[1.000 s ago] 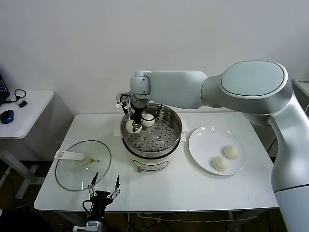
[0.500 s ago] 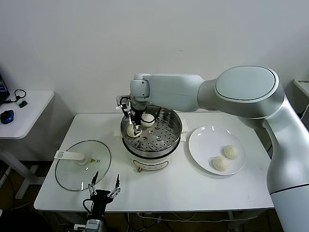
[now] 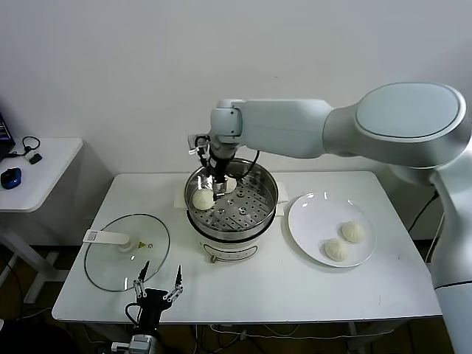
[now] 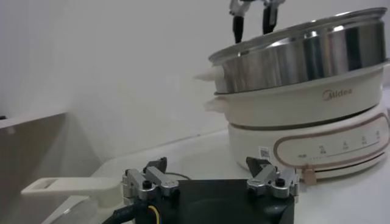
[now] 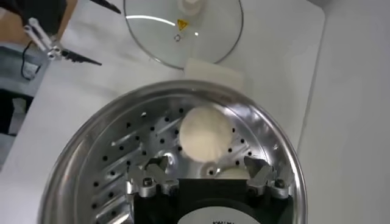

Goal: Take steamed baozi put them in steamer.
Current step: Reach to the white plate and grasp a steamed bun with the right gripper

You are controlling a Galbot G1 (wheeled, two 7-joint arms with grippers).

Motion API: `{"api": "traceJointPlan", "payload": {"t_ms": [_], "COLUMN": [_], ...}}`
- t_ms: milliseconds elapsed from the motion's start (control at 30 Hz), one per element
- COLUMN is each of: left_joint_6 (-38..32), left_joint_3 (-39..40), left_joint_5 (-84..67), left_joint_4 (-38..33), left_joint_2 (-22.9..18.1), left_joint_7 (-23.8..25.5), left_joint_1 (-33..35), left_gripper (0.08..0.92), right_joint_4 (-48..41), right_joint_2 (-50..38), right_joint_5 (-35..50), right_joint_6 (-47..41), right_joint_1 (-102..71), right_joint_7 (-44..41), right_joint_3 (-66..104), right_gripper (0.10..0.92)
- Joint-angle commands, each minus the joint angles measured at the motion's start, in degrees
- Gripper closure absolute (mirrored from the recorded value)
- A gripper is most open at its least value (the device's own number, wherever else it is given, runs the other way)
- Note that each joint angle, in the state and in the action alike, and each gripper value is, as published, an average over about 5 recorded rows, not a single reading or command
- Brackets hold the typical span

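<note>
The steamer [image 3: 254,193] stands mid-table, a steel pot with a perforated tray on a white base. Two baozi lie on its tray: one at the left [image 3: 202,199], one toward the back [image 3: 228,184], partly behind my fingers. Two more baozi [image 3: 352,231] [image 3: 336,249] lie on the white plate [image 3: 310,214] to the right. My right gripper [image 3: 217,189] hangs open and empty just above the tray. In the right wrist view the left baozi [image 5: 204,134] lies beyond the open gripper [image 5: 206,178], and the other baozi [image 5: 222,173] peeks out beside it. My left gripper [image 3: 157,286] is open and parked low at the table's front edge.
The glass lid [image 3: 125,251] with its white handle lies flat on the table left of the steamer. A small side table [image 3: 44,158] stands at the far left. The left wrist view shows the steamer's side [image 4: 304,61] and the lid handle [image 4: 67,185].
My right gripper has let go of the baozi at the tray's left side, then risen and shifted slightly right. The baozi now rests on the tray. The left arm has not moved.
</note>
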Motion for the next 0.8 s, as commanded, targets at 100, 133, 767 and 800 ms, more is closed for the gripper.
{"api": "traceJointPlan", "payload": {"t_ms": [100, 133, 767, 800], "left_joint_6": [0.01, -0.04, -0.81, -0.85], "left_joint_3": [0.07, 0.06, 0.07, 0.07], "left_joint_5": [0.18, 0.19, 1.67, 1.73], "left_joint_4": [-0.68, -0.67, -1.08, -1.08], "left_joint_2": [-1.14, -1.15, -2.43, -2.49], "left_joint_7": [0.09, 0.07, -0.07, -0.08], "left_joint_1": [0.58, 0.65, 2.13, 2.19], "left_gripper": [0.177, 0.177, 0.177, 0.177], "right_joint_4": [12.81, 13.44, 18.07, 17.99], "right_joint_2": [-12.92, -14.21, -32.92, -33.51], "right_joint_5": [1.04, 0.54, -10.82, -11.30], "right_joint_6": [3.24, 3.71, 6.63, 6.61], "right_joint_1": [11.17, 11.69, 8.53, 7.88], "right_joint_7": [-4.25, -4.63, -6.25, -6.11], "right_joint_3": [-7.71, -8.34, -16.06, -15.93], "right_gripper": [0.203, 0.203, 0.203, 0.203]}}
